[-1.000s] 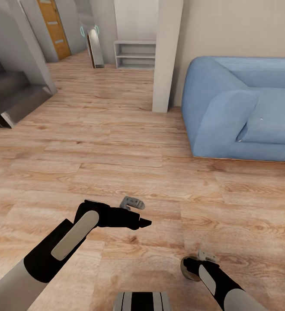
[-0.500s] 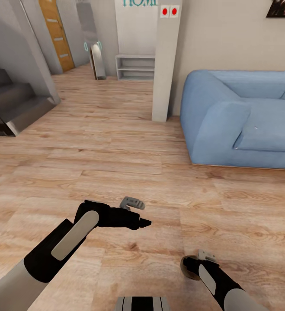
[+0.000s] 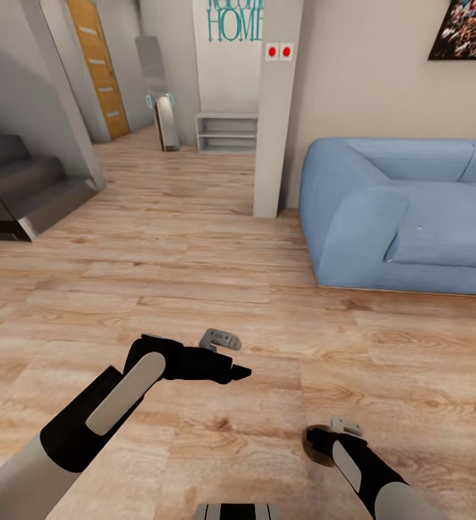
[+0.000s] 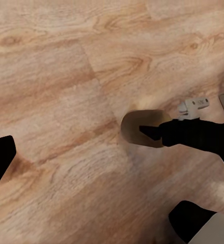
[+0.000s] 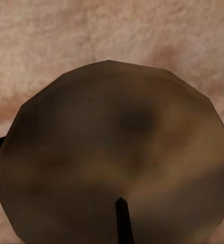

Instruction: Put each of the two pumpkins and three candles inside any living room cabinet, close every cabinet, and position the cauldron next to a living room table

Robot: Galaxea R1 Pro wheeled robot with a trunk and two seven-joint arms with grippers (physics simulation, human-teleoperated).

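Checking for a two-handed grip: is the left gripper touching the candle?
Apart. The head view shows bare floor between the left gripper and the candle held in the right gripper.

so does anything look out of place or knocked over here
Nothing looks spilled, damaged or askew. The right gripper is closed on a candle above bare plank floor. The blue sofa and grey stairs look ordinary.
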